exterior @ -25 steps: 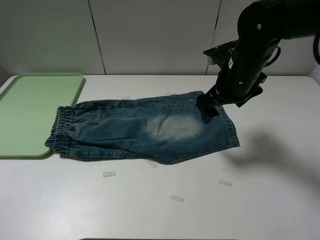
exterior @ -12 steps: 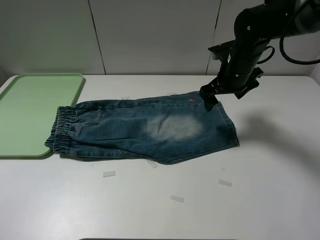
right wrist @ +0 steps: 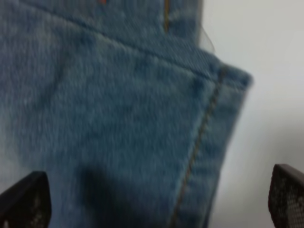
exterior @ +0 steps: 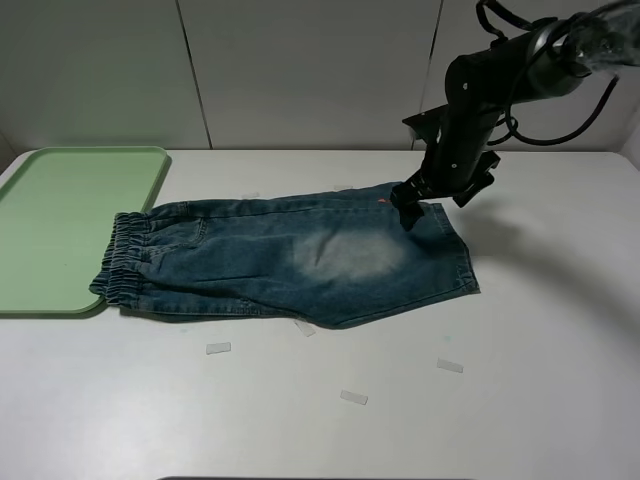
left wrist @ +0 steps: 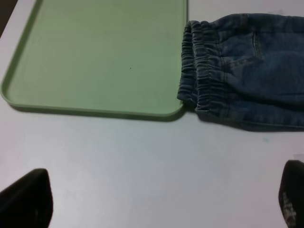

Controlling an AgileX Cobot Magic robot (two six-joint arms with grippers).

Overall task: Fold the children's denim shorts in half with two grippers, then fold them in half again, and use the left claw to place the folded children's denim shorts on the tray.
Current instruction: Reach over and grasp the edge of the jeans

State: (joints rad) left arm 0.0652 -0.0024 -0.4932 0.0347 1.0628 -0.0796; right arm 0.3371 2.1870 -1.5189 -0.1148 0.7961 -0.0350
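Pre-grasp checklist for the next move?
1. Right gripper open: ok.
2. Right gripper over the shorts, at the far hem corner: ok.
3. Right fingers touching denim: cannot tell.
4. Left gripper open: ok.
5. Left gripper over the waistband: not ok, it's over bare table beside it.
6. Shorts clear of tray: not ok, waistband meets its rim.
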